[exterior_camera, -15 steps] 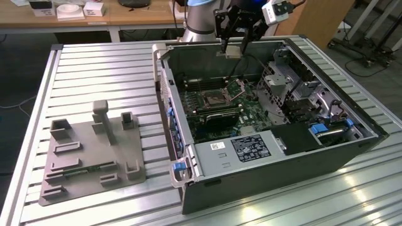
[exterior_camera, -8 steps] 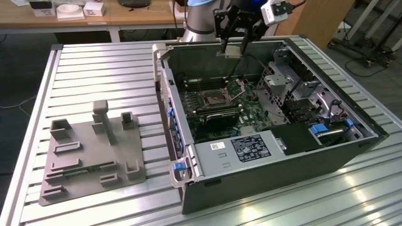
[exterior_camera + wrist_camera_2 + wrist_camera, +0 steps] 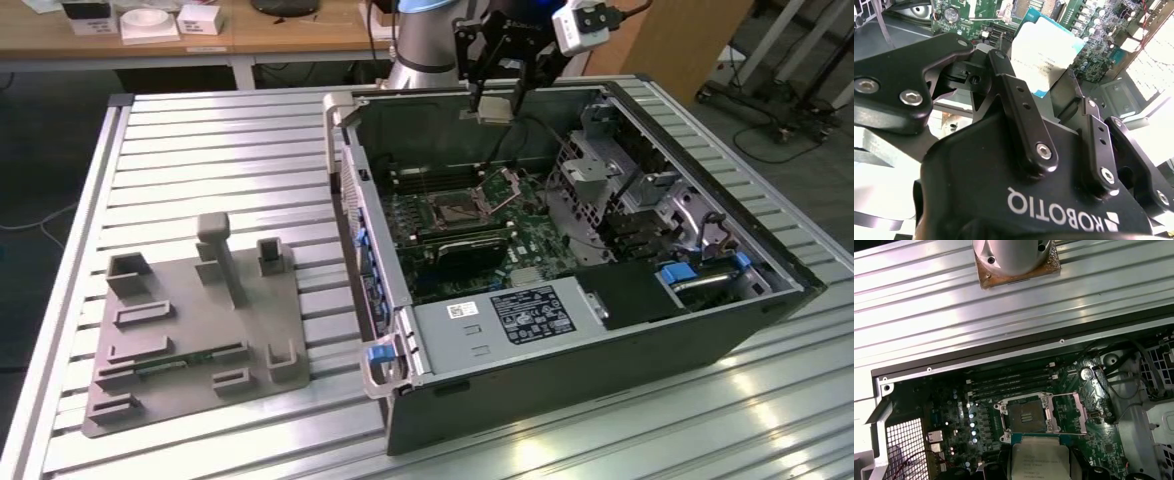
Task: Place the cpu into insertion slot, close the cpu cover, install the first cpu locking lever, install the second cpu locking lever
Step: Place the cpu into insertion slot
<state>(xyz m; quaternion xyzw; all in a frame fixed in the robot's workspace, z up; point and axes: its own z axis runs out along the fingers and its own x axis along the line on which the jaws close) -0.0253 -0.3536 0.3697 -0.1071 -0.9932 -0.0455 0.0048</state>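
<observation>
Your gripper (image 3: pixel 495 98) is clamped on the chip (image 3: pixel 491 112), held flat, likely to square it with the bare socket (image 3: pixel 447 212) at 6 o'clock in the exterior view, cover (image 3: pixel 1070 412) open.

Ribbed metal counter (image 3: pixel 200 150) is catching bright glare along its lower stretch in the exterior view. A wooden desk (image 3: pixel 267 35) is sitting behind it, carrying small white boxes (image 3: pixel 147 22), and cables (image 3: pixel 781 125) are trailing across the dark floor (image 3: pixel 40 160).

Ribbed metal table (image 3: pixel 214 130), open computer case (image 3: pixel 561 395) lying on it; grey fixture tray (image 3: pixel 187 338) beside the case
</observation>
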